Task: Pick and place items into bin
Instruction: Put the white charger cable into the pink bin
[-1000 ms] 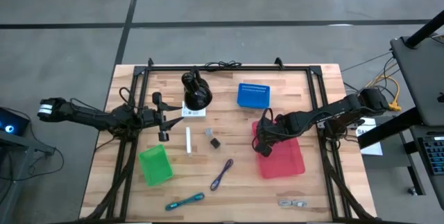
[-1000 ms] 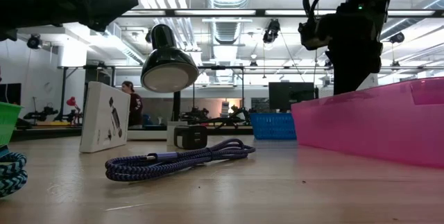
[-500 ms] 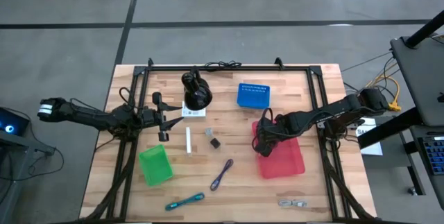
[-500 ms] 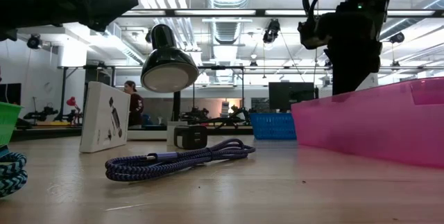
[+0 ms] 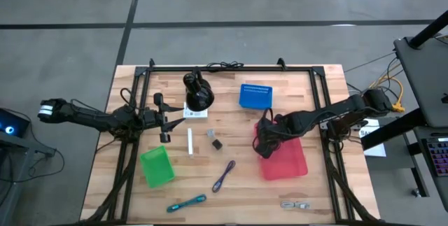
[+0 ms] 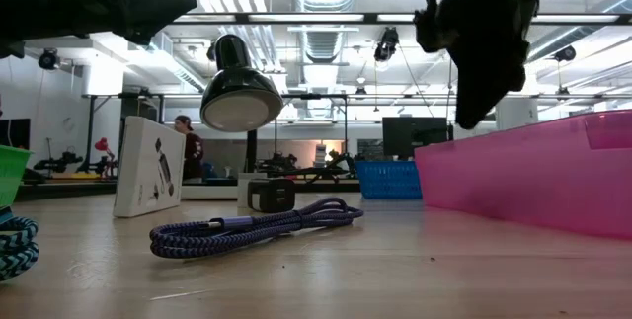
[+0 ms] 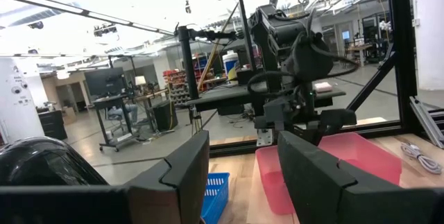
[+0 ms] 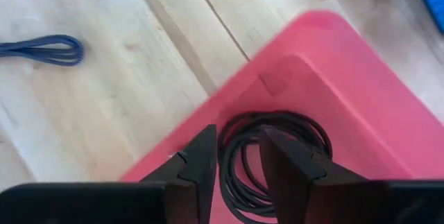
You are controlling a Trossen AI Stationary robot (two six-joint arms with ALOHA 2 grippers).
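Closest to the front edge of the table lie a silver piece point(image 5: 295, 203) and a teal cord point(image 5: 187, 202). A bit farther in is a purple cord point(image 5: 223, 175), with a green bin point(image 5: 156, 166) off to its left. None of these has been picked up yet.

Next comes the red bin point(image 5: 294, 163). The right gripper point(image 8: 239, 141) hangs just above the bin's far-left corner. A moment ago its fingers were shut tight. Now they have come a little way apart and there is nothing between them. The black coiled cable point(image 8: 277, 154) lies flat on the bottom of the red bin, right under the fingers. So I think the drop is done and this item is put away. The arm also looks to have tipped up since a moment ago, as if it is starting to leave.

In the middle of the table, well apart from the red bin, lie a white stick point(image 5: 190, 142) and a tiny dark block point(image 5: 217, 143) near each other. They wait their turn.

The left gripper point(image 5: 166, 117) waits by the left side, fingers wide and empty.

Farther back are a white card point(image 5: 195, 113), a big black round thing point(image 5: 198, 92) and a blue bin point(image 5: 255, 96).

Many items are left, so the job is only partly done.
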